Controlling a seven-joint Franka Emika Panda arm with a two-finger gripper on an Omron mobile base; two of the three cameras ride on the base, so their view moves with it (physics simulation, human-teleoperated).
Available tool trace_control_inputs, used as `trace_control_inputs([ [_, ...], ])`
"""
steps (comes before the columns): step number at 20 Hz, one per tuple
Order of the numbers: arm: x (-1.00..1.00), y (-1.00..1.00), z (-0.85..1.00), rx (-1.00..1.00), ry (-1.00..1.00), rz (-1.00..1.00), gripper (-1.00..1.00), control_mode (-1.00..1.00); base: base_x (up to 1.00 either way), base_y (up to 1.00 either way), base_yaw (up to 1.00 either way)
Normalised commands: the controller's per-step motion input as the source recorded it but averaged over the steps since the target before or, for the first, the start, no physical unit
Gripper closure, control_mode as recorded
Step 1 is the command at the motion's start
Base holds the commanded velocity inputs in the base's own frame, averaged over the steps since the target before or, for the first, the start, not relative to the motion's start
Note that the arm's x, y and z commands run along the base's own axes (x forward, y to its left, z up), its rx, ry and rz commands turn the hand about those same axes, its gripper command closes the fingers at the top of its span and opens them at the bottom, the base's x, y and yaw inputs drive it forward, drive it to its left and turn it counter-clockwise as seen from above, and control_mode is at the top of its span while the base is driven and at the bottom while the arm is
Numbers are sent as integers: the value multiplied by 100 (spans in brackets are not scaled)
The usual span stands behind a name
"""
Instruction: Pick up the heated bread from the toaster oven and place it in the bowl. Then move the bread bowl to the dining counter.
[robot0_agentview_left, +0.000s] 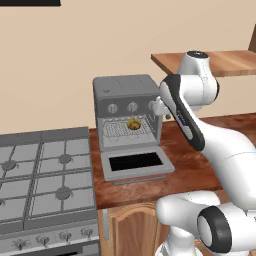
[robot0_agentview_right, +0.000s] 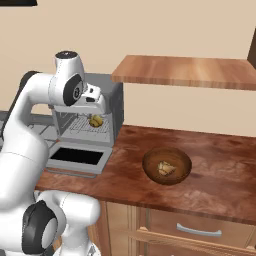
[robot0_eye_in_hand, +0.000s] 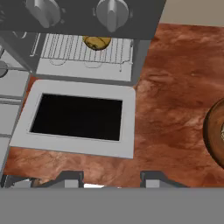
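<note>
Start from your gripper (robot0_eye_in_hand: 111, 177): in the hand view its two dark fingertips stand well apart at the bottom edge, with bare countertop showing between them, so the pincer is open and holds nothing. It looks down over the front lip of the toaster oven (robot0_agentview_left: 127, 112).

Just beyond the fingertips lies the oven's drop-down door (robot0_eye_in_hand: 78, 118), folded flat onto the counter with its dark window facing up. Past the door's hinge edge comes the wire rack (robot0_eye_in_hand: 87, 50), and on it, toward the back and a little right of the oven's middle, sits the heated bread (robot0_eye_in_hand: 97, 42).

So the relation you work with is this: the bread lies straight ahead of the pincer, deeper into the oven and under its knob panel. It is roundish, with no clear long axis, so I judge any finger orientation that clears the rack wires will do. The reach must go forward over the open door and low beneath the panel.

The bowl (robot0_agentview_right: 167, 165) sits on the counter to the right of the oven, well apart from it, with something pale already inside; that is where the bread goes afterward.
</note>
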Motion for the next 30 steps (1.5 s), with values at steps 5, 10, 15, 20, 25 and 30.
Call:
trace_control_inputs([
  [5, -4, 27, -16, -1, 0, 0, -100, -100, 0, 0, 0],
  [10, -2, 68, -88, 9, -14, -3, -100, -100, 0, 0, 0],
  [15, 7, 64, -44, 9, -31, -13, -100, -100, 0, 0, 0],
  [20, 27, 28, -13, -1, -35, -15, -100, -100, 0, 0, 0],
  [25, 41, 7, -11, -2, -18, -8, -100, -100, 0, 0, 0],
  [30, 37, 0, -6, -1, -3, 0, -100, -100, 0, 0, 0],
])
